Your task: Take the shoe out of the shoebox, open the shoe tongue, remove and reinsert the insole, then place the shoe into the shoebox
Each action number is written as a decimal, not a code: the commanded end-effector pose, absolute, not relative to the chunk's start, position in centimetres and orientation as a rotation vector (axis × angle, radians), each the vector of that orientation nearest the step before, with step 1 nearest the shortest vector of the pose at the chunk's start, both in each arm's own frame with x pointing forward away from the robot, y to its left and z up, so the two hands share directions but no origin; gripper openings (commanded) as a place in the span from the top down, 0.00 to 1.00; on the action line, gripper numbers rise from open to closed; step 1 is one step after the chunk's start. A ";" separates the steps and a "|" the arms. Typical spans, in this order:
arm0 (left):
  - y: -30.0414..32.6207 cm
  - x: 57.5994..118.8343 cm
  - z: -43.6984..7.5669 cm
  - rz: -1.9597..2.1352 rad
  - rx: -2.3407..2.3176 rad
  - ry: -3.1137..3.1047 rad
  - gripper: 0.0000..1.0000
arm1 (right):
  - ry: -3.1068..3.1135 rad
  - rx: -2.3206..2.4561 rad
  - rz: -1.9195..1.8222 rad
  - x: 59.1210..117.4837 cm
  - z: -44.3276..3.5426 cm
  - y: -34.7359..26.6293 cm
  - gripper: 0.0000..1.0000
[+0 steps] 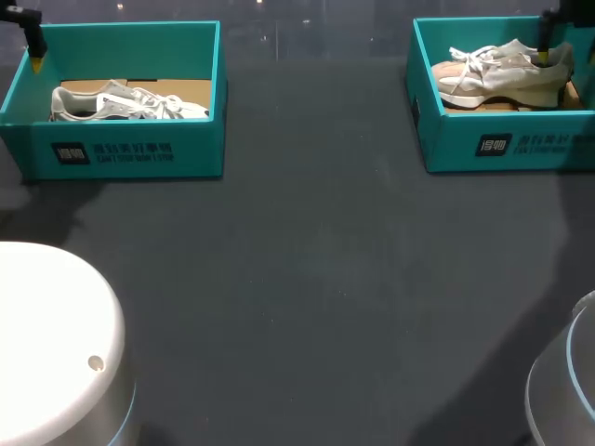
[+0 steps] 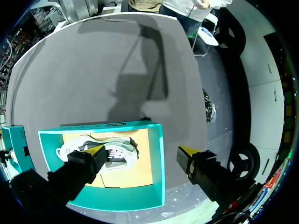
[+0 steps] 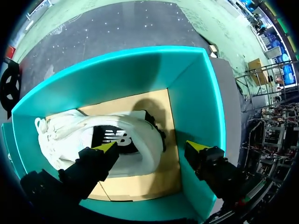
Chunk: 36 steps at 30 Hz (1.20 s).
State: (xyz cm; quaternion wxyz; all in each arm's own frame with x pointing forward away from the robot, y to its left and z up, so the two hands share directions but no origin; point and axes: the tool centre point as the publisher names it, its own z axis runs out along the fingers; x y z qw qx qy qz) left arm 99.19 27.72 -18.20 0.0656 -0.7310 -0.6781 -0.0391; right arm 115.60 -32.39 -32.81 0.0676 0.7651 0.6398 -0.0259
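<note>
1. Table [image 1: 307, 279]: dark grey top, used as the reference for everything below.
2. Left shoebox [image 1: 125, 158]: teal, open, at the table's far-left area, cardboard floor visible.
3. Right shoebox [image 1: 511, 144]: same teal type, open, at the table's far-right area, well apart from the left box.
4. Right shoe [image 1: 502, 79]: white/cream sneaker lying inside the far-right box, laces toward the table's middle and heel toward its right edge. Its opening faces up in the right wrist view.
5. Left shoe [image 1: 130, 104]: white/grey sneaker, inside the far-left box.
6. Right gripper [image 3: 151, 145]: above the table's far-right box, over the shoe's heel end. Fingers spread wide, gripping nothing.
7. Left gripper [image 2: 140, 150]: above the table's far-left corner, straddling a side wall of that box. One finger is over the shoe, the other is outside the box. It is spread apart and holds nothing.
</note>
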 end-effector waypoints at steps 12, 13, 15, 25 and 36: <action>27.8 99.0 -18.2 -0.122 -2.207 -2.045 0.00 | 1.964 2.346 -0.129 117.0 -35.0 -33.0 0.40; 27.8 99.0 -18.2 -0.122 -2.207 -2.045 0.00 | 1.960 2.351 -0.137 117.0 -35.1 -33.1 0.38; 27.8 99.0 -18.2 -0.122 -2.207 -2.045 0.00 | 1.959 2.356 -0.138 117.0 -35.2 -33.2 0.38; 27.8 99.0 -18.2 -0.122 -2.207 -2.045 0.00 | 1.985 2.398 -0.150 117.2 -36.9 -33.4 0.41; 27.8 99.0 -18.2 -0.122 -2.207 -2.045 0.00 | 1.989 2.425 -0.156 116.7 -37.4 -33.0 0.40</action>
